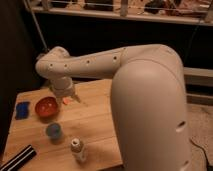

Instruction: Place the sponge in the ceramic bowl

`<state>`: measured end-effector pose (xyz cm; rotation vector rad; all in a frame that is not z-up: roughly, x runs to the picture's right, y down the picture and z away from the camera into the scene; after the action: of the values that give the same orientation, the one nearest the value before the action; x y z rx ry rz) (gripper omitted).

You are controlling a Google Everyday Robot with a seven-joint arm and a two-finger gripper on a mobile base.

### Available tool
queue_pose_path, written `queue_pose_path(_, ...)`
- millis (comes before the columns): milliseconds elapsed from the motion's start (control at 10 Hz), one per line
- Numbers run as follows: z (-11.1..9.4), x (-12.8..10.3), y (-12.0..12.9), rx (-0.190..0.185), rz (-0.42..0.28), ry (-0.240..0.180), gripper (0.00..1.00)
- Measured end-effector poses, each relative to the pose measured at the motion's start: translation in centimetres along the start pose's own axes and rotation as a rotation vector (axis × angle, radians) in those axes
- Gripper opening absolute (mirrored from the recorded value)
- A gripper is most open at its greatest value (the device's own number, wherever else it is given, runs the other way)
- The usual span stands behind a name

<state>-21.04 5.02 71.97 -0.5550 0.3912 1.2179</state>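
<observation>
The bright-blue sponge [22, 110] lies flat at the left edge of the wooden table [95, 125]. Just right of it sits the glossy orange-red ceramic bowl [46, 106], with nothing in it that I can see. My gripper [67, 95] hangs at the end of the white arm, well above the table. It is just right of the bowl's rim and apart from the sponge. A slim orange carrot-like piece [66, 100] shows beside the gripper, partly hidden by it.
A round pale-blue cup [54, 131] stands in front of the bowl. A small white bottle [77, 148] stands near the front edge, and a black bar [17, 157] lies at the front left corner. My bulky white arm [150, 100] covers the table's right side.
</observation>
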Motion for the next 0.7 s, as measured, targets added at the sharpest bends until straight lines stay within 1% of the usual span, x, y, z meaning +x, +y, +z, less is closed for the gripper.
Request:
queue_pose_path(400,0.3,-4.3,4.9,0.003,-0.096,-0.004,0.65)
queue_pose_path(600,0.5,-6.3,8.8,-0.007,-0.148,-0.005,0.65)
queue_pose_path(700,0.7,-6.8,10.4,-0.018,-0.155,0.002,0.65)
